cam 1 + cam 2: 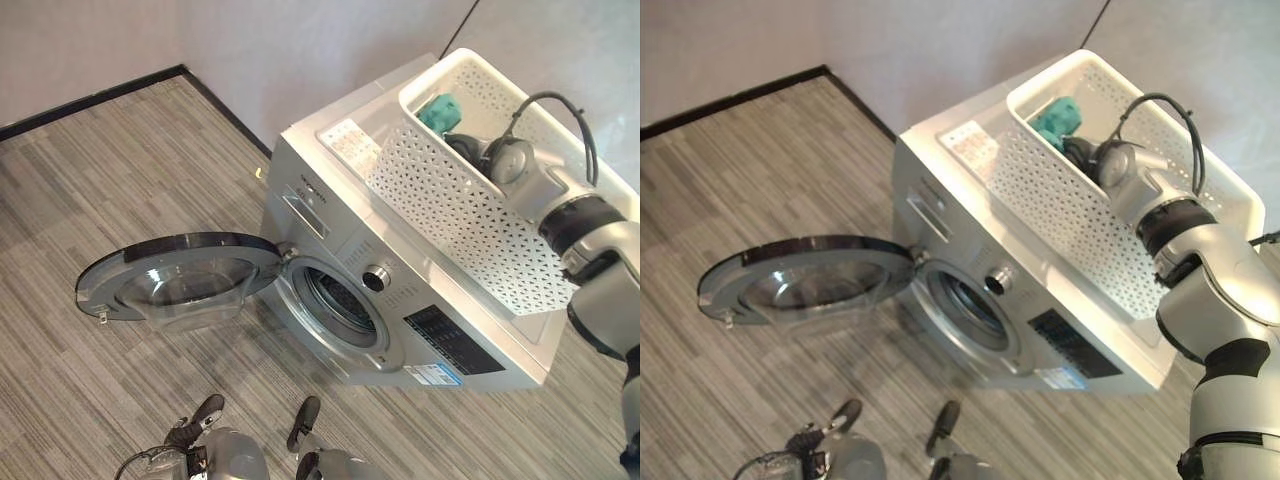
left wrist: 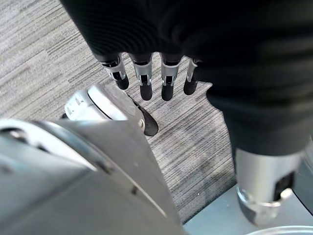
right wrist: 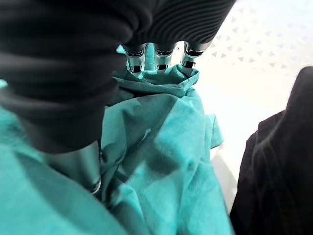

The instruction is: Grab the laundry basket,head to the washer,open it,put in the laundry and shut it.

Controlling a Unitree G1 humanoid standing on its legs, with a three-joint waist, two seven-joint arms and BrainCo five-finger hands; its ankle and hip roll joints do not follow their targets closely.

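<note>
White perforated laundry basket (image 1: 470,215) sits on top of the washer (image 1: 400,330), toward its back edge. Washer door (image 1: 175,275) is swung wide open, off the drum opening (image 1: 335,300). Teal garment (image 3: 166,142) lies inside the basket, with dark cloth (image 3: 279,181) beside it. Right hand (image 3: 161,54) is down in the basket, fingers buried in the teal fabric; can't tell whether it's gripping. Left hand (image 2: 146,78) hangs low over the floor in front of the washer, fingers relaxed, holding nothing.
</note>
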